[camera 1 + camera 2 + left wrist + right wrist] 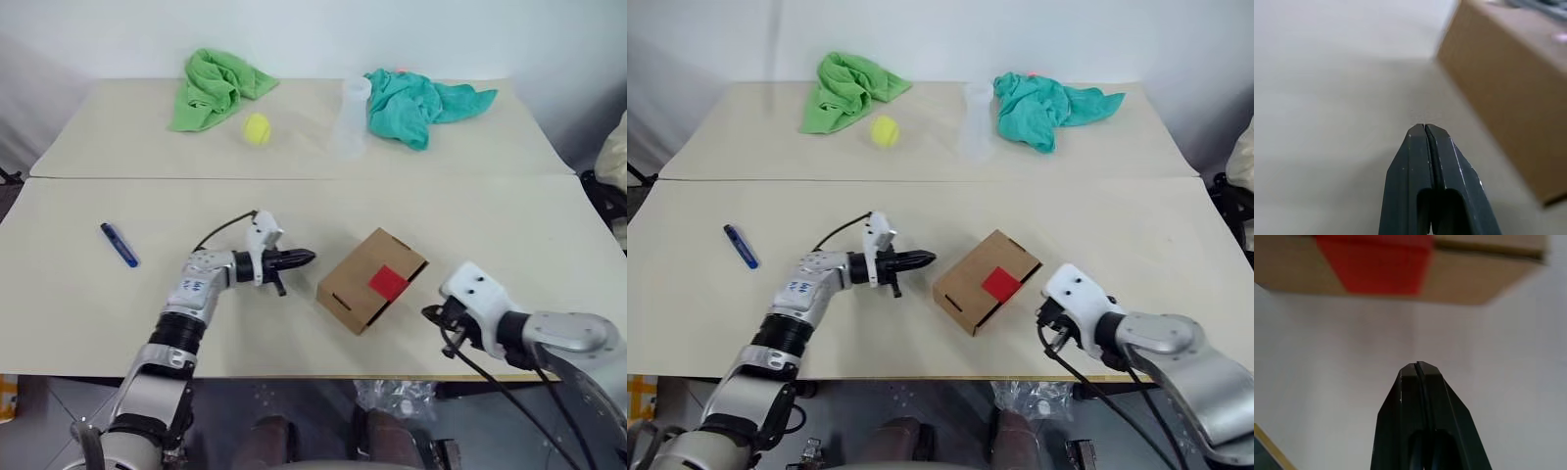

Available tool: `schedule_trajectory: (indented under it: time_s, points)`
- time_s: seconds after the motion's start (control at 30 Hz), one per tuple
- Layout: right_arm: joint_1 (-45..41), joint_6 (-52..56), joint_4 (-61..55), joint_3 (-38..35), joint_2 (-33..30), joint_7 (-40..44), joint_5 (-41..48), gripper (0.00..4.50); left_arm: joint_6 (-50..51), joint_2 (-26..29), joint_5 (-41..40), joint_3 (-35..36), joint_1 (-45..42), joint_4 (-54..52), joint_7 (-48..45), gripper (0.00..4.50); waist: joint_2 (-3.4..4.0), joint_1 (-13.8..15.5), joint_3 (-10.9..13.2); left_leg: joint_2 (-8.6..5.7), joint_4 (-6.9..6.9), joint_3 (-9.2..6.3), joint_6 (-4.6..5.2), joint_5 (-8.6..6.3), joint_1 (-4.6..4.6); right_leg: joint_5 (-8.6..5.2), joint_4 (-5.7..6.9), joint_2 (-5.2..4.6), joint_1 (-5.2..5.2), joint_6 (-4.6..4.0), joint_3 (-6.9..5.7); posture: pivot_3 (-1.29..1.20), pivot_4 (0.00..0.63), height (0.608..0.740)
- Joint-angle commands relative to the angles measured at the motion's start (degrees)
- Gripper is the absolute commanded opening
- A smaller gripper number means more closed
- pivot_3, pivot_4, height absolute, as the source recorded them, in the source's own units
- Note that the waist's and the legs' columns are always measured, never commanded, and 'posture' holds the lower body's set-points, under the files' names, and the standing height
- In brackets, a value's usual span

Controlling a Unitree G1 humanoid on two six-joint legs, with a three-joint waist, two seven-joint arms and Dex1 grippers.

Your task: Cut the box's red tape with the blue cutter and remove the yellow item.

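Left end effector (306,258) closed, just beside box (358,294), cutter (119,245) well apart

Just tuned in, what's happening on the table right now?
Nothing is held yet. The box sits shut on the table near the front edge, its red tape intact. The left pincer is shut and points at the box from its left side, just short of it. The right pincer is shut too, aimed at the taped side. The blue cutter lies untouched, far off to the left.
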Motion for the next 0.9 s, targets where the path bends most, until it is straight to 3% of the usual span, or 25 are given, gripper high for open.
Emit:
schedule_trajectory:
  time_s: [0.03,0.37,0.67,0.9]
  points:
    - [-4.35,-1.67,3.03,1.61,0.82,-1.61,-1.31,0.00,0.18,-0.75,0.03,-1.34,-1.83,-0.55,-4.05,0.01,-0.01,-0.18,0.01,0.01,0.00,0.00,0.00,0.00,0.00,0.00,0.00,0.02,-0.01,0.00,-0.01,0.00,0.150,0.740]
    - [-18.25,-12.26,20.44,7.83,1.93,-1.01,-7.73,0.00,6.28,-0.62,-0.64,-4.76,-2.94,-6.06,-11.51,0.01,-0.02,-0.12,0.02,0.04,-0.05,0.05,0.00,0.00,-0.05,-0.01,-0.02,0.10,-0.06,-0.02,-0.03,0.00,0.150,0.740]
    - [-28.19,-21.63,33.45,12.29,9.69,0.22,-11.50,0.00,14.20,0.54,-1.15,-7.11,-1.47,-15.05,-12.62,0.01,-0.03,-0.38,0.03,0.07,-0.04,0.06,0.00,0.00,-0.09,-0.01,-0.02,0.13,-0.07,-0.02,-0.06,0.00,0.150,0.740]
    - [-31.61,-25.69,36.16,10.35,12.71,-1.08,-13.86,0.00,14.51,1.60,-0.46,-6.33,-0.46,-16.39,-10.90,0.01,-0.02,-0.23,0.04,0.09,-0.04,0.04,-0.01,0.00,-0.07,-0.01,0.00,0.13,-0.07,-0.02,-0.05,0.00,0.150,0.740]
